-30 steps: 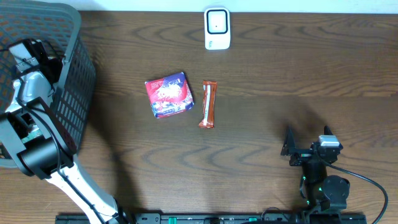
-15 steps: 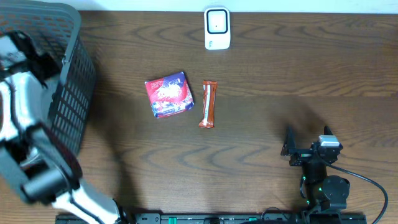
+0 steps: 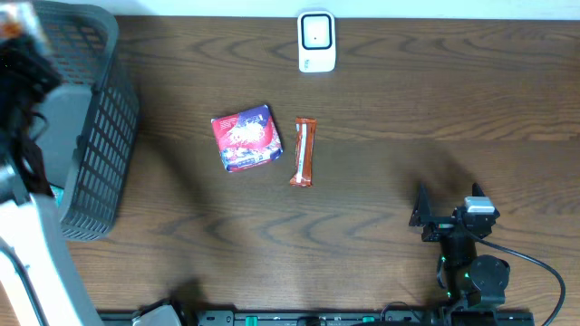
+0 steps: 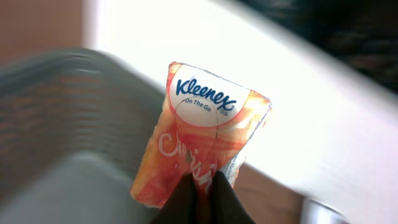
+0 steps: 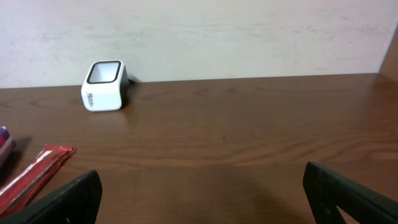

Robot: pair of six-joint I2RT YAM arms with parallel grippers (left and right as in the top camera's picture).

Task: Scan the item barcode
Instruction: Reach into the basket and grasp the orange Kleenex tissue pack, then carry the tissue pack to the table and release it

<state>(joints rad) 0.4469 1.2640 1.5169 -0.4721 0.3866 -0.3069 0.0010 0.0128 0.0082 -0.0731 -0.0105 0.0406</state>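
The dark wooden table [image 3: 381, 154] fills the overhead view. A grey mesh basket [image 3: 100, 154] stands at its far left end. The left arm [image 3: 27, 244], white and blurred, rises along the left edge beside the basket.

At the near right sits the right gripper [image 5: 202, 196], low over the wood, with its two black fingers [image 5: 62, 199] spread wide apart and nothing between them.

The left gripper [image 4: 202, 186] has its dark fingertips pinched together on the lower edge of an orange tissue pack [image 4: 205, 124]. The pack is lifted clear, with the basket's grey wall blurred behind it. A white oval on the pack reads "Kleenex" in blue, with "On The Go" beneath. White cursive lettering lower down is partly hidden by the fingers.

Near the table's middle lies a purple and red packet [image 3: 246, 138]; its print is too small to read. Just to its right lies a slim orange-red snack bar [image 3: 304, 151]. The white scanner [image 3: 316, 41] stands at the far edge, its front marking illegible.
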